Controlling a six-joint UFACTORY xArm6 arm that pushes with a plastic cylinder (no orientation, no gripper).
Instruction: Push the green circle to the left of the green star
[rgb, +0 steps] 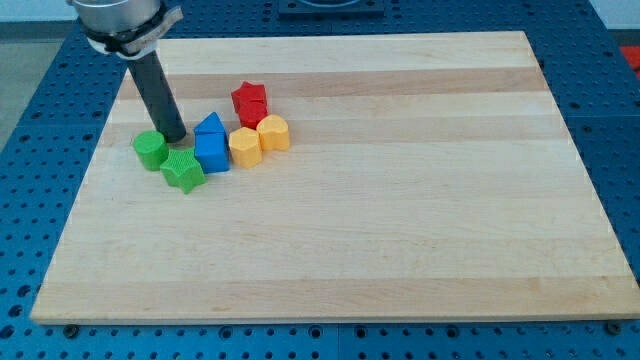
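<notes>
The green circle (150, 149) sits near the board's left edge. The green star (183, 170) lies just to its lower right, almost touching it. My tip (174, 136) rests on the board right beside the green circle's upper right edge, between it and the blue block (211, 144), and above the green star. The rod rises from the tip toward the view's top left.
A blue block stands right of the green star. A yellow block (244, 147) and a second yellow block (273, 132) sit right of the blue one. A red star (249, 102) lies above them. The wooden board (400, 220) ends close to the green circle's left.
</notes>
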